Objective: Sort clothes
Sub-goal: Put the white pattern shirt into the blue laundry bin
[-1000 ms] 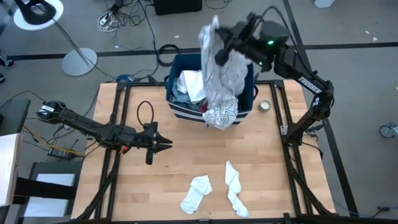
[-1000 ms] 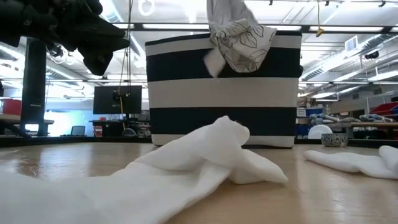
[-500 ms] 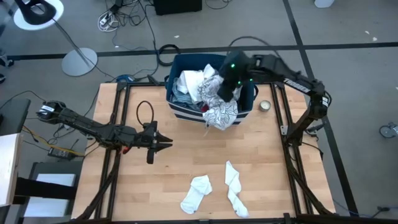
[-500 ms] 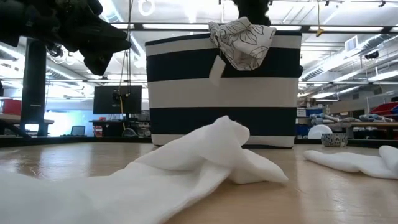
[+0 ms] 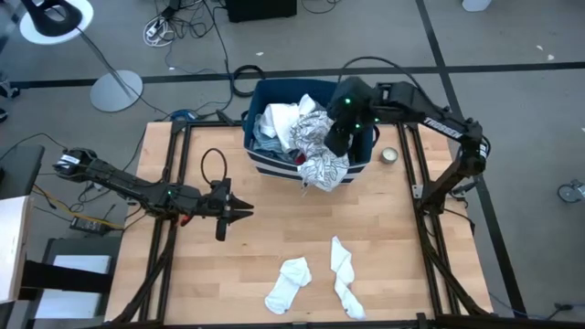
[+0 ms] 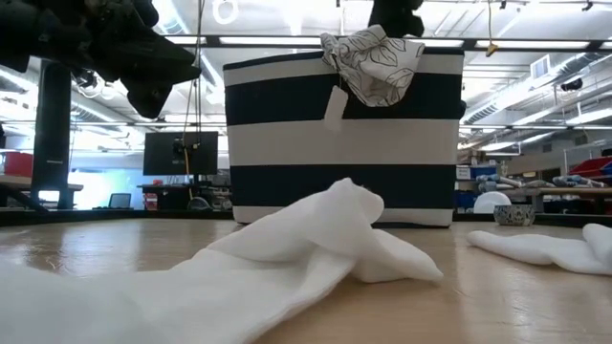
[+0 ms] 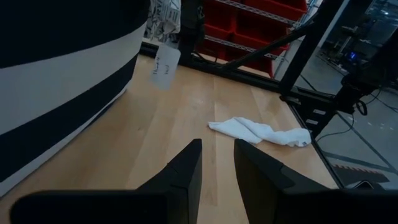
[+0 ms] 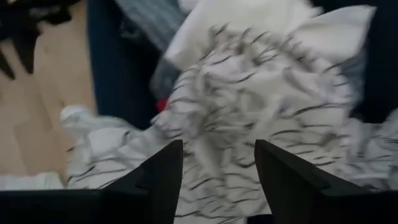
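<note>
Nearest me on the counter (image 5: pixel 274 228) lie two white garments: a crumpled one (image 5: pixel 289 283) and a long one (image 5: pixel 345 275) just beside it, both flat and apart from the bin.

Mid-counter, the left end effector (image 5: pixel 245 210) hangs well above bare wood, fingers apart with nothing between them. It waits, well apart from the bin.

At the far edge stands the striped bin (image 5: pixel 271 163), full of clothes. A black-and-white patterned garment (image 5: pixel 322 155) is draped over its near rim, part inside, part hanging down the outer wall, with a paper tag (image 6: pixel 334 105) dangling. White pieces (image 5: pixel 281 120) and a blue striped piece (image 5: pixel 262 139) sit deeper inside.

The right end effector (image 5: pixel 336 139) is over the bin's right half, directly above the patterned garment, fingers spread and gripping nothing.

Judgement: the step in hand is a fresh pick of the patterned garment. Best done by descending onto a bunched fold, closing on a single layer cluster, then lifting straight up high enough for the hanging part and tag to clear the rim, so neighbouring pieces are not dragged along.
</note>
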Controlling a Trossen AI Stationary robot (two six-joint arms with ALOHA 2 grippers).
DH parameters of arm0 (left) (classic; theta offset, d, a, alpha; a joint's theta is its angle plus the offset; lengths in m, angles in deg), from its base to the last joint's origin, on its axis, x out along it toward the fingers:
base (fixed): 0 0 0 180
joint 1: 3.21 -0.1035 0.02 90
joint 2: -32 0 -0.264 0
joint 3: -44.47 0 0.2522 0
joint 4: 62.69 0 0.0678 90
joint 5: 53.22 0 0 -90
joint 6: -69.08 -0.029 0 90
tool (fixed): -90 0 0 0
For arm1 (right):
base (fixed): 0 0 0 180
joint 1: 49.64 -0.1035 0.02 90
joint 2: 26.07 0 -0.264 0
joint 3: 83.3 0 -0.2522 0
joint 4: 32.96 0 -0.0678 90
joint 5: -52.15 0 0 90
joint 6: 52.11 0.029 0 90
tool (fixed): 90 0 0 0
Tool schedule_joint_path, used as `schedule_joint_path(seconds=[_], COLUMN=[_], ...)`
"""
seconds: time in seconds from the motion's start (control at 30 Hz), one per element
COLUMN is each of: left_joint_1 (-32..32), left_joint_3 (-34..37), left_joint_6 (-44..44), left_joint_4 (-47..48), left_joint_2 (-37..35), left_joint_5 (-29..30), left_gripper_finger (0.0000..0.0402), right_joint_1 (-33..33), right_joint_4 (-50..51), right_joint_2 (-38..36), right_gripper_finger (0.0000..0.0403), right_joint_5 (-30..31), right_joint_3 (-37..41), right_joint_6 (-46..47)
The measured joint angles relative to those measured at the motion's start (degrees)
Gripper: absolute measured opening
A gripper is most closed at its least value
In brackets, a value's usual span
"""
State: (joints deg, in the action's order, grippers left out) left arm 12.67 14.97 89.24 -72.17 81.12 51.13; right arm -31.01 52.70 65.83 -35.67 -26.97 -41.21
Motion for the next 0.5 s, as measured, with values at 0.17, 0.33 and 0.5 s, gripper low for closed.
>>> schedule_joint_path(seconds=[0.17, 0.33, 0.5], left_joint_1=[0.0, 0.0, 0.0], left_joint_3=[0.0, 0.0, 0.0], left_joint_6=[0.0, 0.0, 0.1], left_joint_4=[0.0, 0.0, -0.2], left_joint_2=[0.0, 0.0, 0.0], left_joint_5=[0.0, 0.0, 0.0], left_gripper_finger=[0.0099, 0.0099, 0.0099], right_joint_1=[-2.1, -1.7, 1.6], right_joint_4=[0.8, 0.5, -1.0], right_joint_2=[1.1, 4.3, 8.8], right_gripper_finger=[0.0199, 0.0195, 0.0194], right_joint_5=[-0.5, 1.4, 0.3], right_joint_3=[1.0, 5.7, 10.7], right_joint_6=[1.1, 1.4, 1.6])
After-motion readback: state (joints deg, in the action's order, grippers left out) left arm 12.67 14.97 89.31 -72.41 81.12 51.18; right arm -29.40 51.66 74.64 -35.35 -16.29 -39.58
